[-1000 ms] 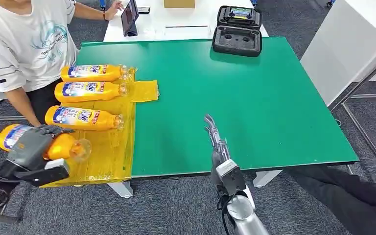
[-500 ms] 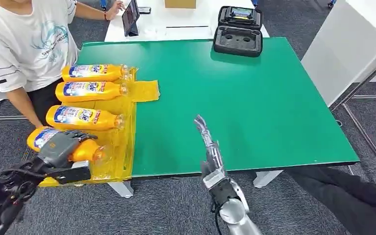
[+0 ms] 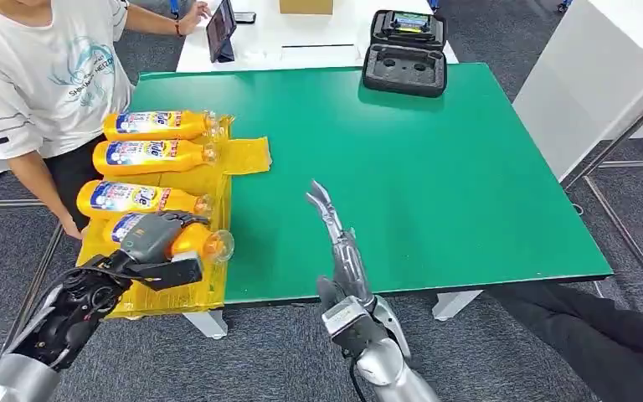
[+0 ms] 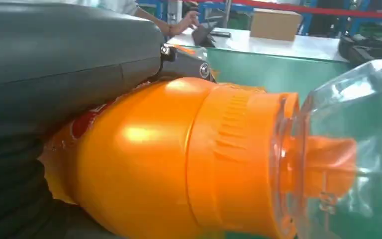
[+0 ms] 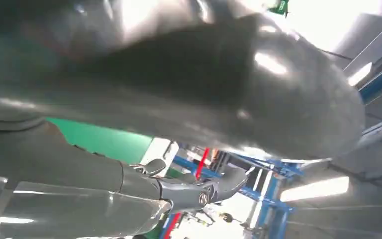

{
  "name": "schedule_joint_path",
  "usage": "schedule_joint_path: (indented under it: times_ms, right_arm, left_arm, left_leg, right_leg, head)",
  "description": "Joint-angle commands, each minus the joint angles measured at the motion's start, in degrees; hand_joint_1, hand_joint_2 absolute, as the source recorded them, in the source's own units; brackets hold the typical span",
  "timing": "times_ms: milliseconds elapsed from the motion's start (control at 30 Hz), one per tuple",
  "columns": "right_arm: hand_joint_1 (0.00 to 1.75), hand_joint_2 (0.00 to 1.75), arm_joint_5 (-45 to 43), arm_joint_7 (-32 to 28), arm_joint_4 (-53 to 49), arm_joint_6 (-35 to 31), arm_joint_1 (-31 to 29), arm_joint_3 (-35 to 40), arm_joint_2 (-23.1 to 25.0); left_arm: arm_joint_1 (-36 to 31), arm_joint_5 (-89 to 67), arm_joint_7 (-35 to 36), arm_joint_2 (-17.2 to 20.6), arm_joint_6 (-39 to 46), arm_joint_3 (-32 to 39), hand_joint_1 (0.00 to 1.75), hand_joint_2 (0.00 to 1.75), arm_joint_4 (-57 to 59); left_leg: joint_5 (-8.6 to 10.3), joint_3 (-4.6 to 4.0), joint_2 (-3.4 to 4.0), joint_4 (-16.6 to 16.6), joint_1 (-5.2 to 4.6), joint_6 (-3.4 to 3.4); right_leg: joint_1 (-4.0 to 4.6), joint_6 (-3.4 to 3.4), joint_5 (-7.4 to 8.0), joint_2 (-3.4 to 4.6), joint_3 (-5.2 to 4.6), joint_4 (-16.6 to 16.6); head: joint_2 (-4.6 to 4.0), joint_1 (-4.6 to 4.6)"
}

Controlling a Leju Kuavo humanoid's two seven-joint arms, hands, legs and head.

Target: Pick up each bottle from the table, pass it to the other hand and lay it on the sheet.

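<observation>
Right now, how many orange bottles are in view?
4. Three lie on the yellow sheet: far, middle, near. The left robot hand holds the fourth.

1. The blue label on the farthest orange bottle (image 3: 157,125) on the yellow sheet (image 3: 247,156) bears large lettering, too small to read for certain.
2. The second orange bottle (image 3: 152,156) carries the same kind of label, again not legible.
3. The third orange bottle (image 3: 138,199) likewise has a blue label with unreadable print.
4. The person's white T-shirt (image 3: 42,67) has a printed line of small letters under a graphic; the words cannot be made out.
</observation>
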Motion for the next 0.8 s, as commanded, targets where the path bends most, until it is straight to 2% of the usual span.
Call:
schedule_joint_path:
  times_ms: [33,167,533,800]
  right_arm:
    - [0.0,0.0,-2.08,1.26,2.76,0.47,-4.05,2.91,-2.71]
    - [0.0,0.0,-2.38,1.15,3.27,0.46,-3.99,3.01,-3.14]
    - [0.0,0.0,-2.4,1.11,3.28,0.43,-3.93,2.99,-3.17]
    - [0.0,0.0,-3.88,0.61,4.09,2.98,-2.7,3.26,-3.35]
  left_arm:
    - [-4.62,-1.36,1.23,-1.19,-0.22,-4.87,1.75,1.75,8.56]
    - [-3.75,-2.38,1.48,0.0,-0.45,-5.32,1.75,1.75,8.34]
    - [-3.86,-2.38,1.48,-0.02,-0.45,-5.29,1.75,1.75,8.3]
    - [-4.24,-10.44,6.79,1.42,0.42,-6.87,1.75,1.75,12.29]
  left_leg:
    - [-0.05,0.3,-0.02,-0.08,-0.01,-0.01]
    - [-0.1,0.35,0.04,-0.09,-0.02,-0.02]
    - [-0.07,0.25,0.05,-0.06,0.0,-0.03]
    - [-0.07,0.26,0.08,-0.08,0.02,-0.03]
  right_leg:
    - [0.0,0.01,-0.07,-0.09,0.31,-0.08]
    - [0.01,0.0,-0.09,-0.02,0.34,-0.08]
    - [0.01,-0.02,-0.06,-0.01,0.26,-0.05]
    - [0.04,-0.02,-0.05,0.04,0.27,-0.08]
  head:
    - [0.0,0.0]
    - [0.0,-0.02]
    - [0.0,0.0]
    - [0.0,0.0]
